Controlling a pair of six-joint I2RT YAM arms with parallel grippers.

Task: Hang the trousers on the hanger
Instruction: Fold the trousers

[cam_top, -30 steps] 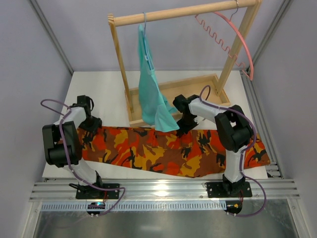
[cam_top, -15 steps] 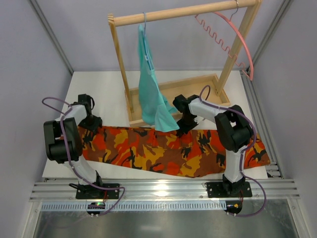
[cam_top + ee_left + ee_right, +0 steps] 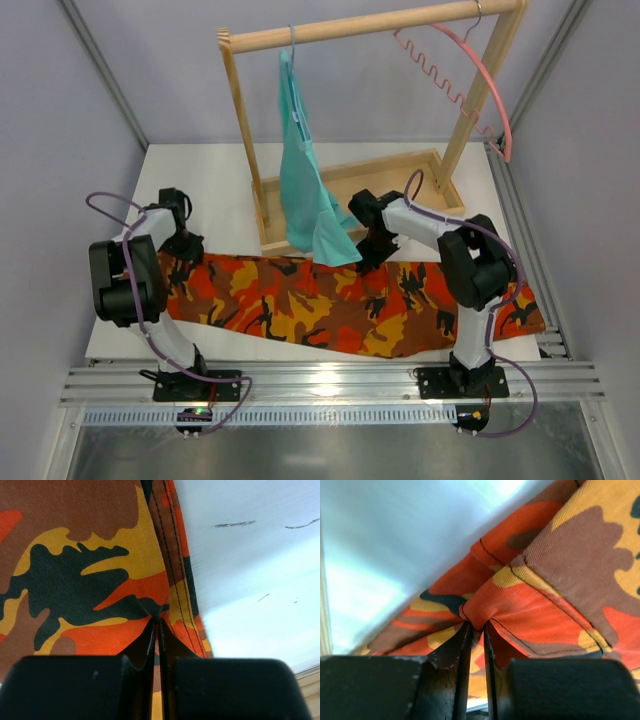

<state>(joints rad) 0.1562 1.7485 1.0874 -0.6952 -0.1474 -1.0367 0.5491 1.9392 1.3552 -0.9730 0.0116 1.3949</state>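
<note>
The camouflage trousers [image 3: 330, 305] lie flat across the table's near half, running left to right. My left gripper [image 3: 183, 247] is down on their far left end. In the left wrist view it [image 3: 158, 622] is shut on a small pucker of the trousers [image 3: 75, 580] beside the stitched hem. My right gripper [image 3: 372, 256] sits on the far edge near the middle. Its jaws [image 3: 475, 627] stand a narrow gap apart, with a fold of the trousers [image 3: 560, 595] gathered between the tips. The pink hanger [image 3: 482, 78] hangs by its hook at the rack's right end.
A wooden rack [image 3: 370, 28] on a tray-like base [image 3: 400, 172] stands at the back. A teal garment [image 3: 305, 190] hangs from its rail and drapes down to just left of my right gripper. The white table [image 3: 210, 180] ends at a metal rail in front.
My left gripper has closed onto the trousers' left end and the arm shifted slightly. My right gripper's jaws have parted a little, with the fold still between them.
</note>
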